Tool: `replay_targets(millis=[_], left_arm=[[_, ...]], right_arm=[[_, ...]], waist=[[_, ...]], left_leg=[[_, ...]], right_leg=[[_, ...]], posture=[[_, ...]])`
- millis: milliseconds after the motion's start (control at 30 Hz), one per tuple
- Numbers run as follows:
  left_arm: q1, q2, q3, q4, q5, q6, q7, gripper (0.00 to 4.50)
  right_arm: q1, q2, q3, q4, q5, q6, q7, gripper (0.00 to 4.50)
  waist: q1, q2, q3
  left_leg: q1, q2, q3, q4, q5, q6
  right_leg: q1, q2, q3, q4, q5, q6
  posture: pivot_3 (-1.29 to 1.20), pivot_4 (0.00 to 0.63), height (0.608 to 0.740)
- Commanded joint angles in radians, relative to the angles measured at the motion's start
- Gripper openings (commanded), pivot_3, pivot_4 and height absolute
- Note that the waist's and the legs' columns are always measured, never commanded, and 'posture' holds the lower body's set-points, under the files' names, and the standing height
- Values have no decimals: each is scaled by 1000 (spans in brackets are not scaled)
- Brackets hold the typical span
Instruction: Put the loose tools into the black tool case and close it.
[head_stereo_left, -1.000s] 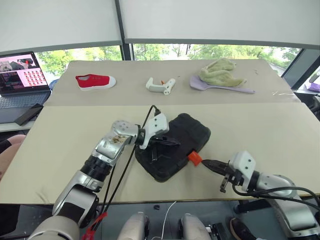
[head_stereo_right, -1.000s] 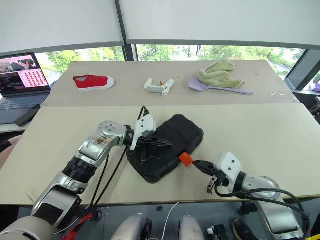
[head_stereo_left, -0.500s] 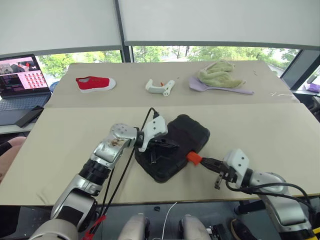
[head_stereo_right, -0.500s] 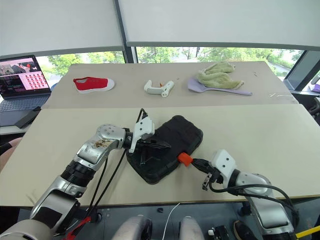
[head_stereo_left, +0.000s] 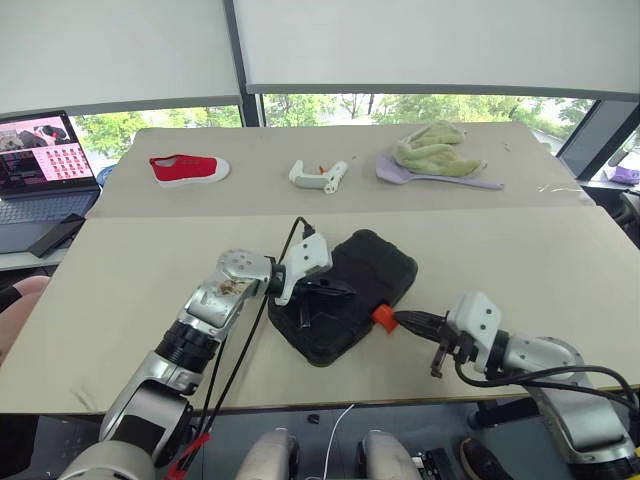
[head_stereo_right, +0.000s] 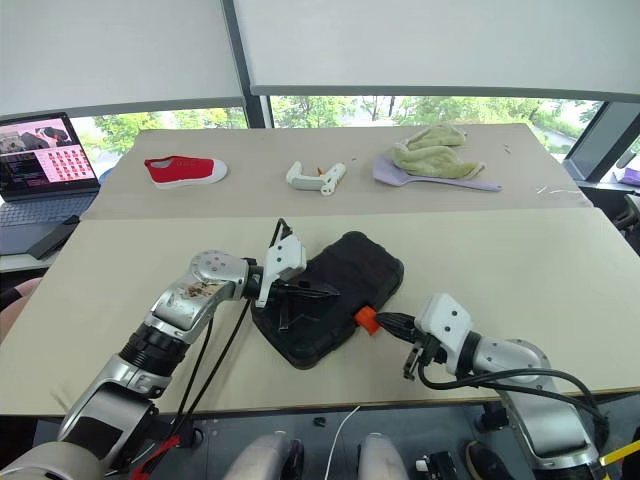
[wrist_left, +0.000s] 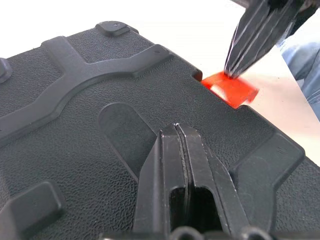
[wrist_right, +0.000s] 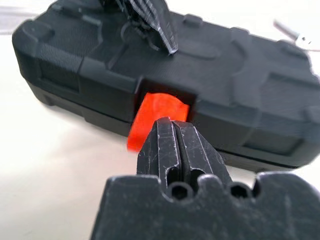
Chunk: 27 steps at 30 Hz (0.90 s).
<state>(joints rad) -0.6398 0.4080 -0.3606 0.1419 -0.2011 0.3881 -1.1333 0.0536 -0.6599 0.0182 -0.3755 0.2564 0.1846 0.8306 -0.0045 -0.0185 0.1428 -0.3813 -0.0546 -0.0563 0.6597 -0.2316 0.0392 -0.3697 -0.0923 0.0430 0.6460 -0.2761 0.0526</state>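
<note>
With its lid down, black moulded plastic tool case (head_stereo_left: 345, 296) lying on beige table (head_stereo_left: 520, 260), left gripper (wrist_left: 178, 131) clenched empty, resting on lid, right gripper (wrist_right: 172, 126) clenched empty, tips at orange latch (wrist_right: 157, 120).

Shoe (head_stereo_left: 189, 167) left — glue gun (head_stereo_left: 320, 174) right.

- The right gripper (wrist_right: 172, 131) rises in the foreground, its two black fingers pressed together with no gap between them.
- Its tips sit at the orange latch (wrist_right: 156, 118) of the black tool case (wrist_right: 235, 95); whether they touch it cannot be told.
- The case lies with its lid down on a pale tabletop (wrist_right: 55, 180), and the latch sticks out from a notch in its front edge.
- The left gripper (wrist_right: 152, 25) presses down on the lid above the latch, with its ribbed fingers together.
</note>
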Motion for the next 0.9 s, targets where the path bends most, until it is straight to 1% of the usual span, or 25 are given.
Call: replay_targets(millis=[33, 333, 533, 767, 900], left_arm=[[48, 34, -57, 73, 56, 70, -8, 32], [47, 33, -56, 72, 55, 75, -8, 32], [42, 31, -60, 79, 57, 75, -11, 32], [46, 30, -67, 88, 62, 73, -12, 32], [51, 29, -75, 90, 65, 78, -13, 32]], right_arm=[[-10, 11, 21, 15, -18, -34, 2, 0], [-15, 41, 51, 80, -54, -77, -6, 0], [-67, 88, 46, 111, -52, -102, -25, 0], [-108, 87, 35, 82, -40, -70, -6, 0], [-143, 78, 50, 34, -21, -7, 18, 0]], waist=[[-2, 0, 0], [-2, 0, 0], [-5, 0, 0], [-9, -1, 0], [-11, -1, 0]], left_leg=[[0, 0, 0, 0, 0, 0], [0, 0, 0, 0, 0, 0], [0, 0, 0, 0, 0, 0], [0, 0, 0, -1, 0, 0], [0, 1, 0, -1, 0, 0]], right_leg=[[0, 0, 0, 0, 0, 0], [0, 0, 0, 0, 0, 0], [0, 0, 0, 0, 0, 0], [-1, 0, 0, 0, 0, 0], [-1, 0, 0, 0, 0, 0]], posture=[[0, 150, 740], [0, 150, 740], [0, 150, 740], [0, 150, 740], [0, 150, 740]])
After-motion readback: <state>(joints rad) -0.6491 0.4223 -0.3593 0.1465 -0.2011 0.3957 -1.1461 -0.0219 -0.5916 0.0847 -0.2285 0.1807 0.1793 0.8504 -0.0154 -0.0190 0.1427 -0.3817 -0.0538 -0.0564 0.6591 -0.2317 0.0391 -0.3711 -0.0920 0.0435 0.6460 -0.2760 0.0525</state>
